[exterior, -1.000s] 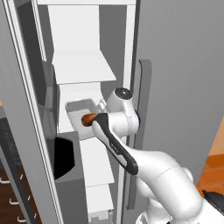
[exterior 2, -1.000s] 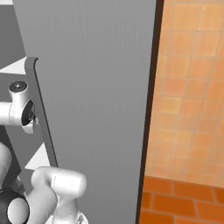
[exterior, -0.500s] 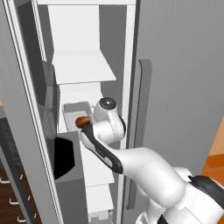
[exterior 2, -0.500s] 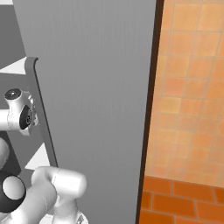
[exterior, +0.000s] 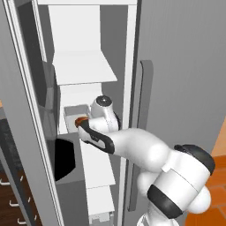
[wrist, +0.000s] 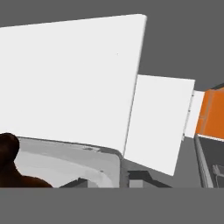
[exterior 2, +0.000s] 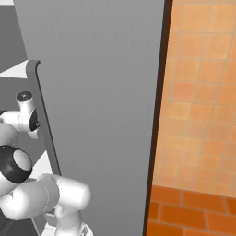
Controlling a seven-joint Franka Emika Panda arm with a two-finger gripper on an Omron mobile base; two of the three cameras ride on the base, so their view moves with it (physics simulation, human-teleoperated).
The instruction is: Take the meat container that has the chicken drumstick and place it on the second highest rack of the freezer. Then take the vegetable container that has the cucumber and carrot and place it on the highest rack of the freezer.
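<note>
Left base view: inside the open freezer (exterior: 88, 66), the meat container (exterior: 73, 115) is held over a white shelf, at the 9 o'clock side of the robot's wrist. The drumstick (exterior: 80, 120) shows as a brown sliver at the tray's edge; the arm covers part of the gripper, which holds the tray.

Right base view: the grey door hides most of the shelves, and the tray.

Hand view: the tray (wrist: 94, 164) lies low, with the drumstick (wrist: 8, 162) at 8 o'clock, cut off by the frame.
</note>
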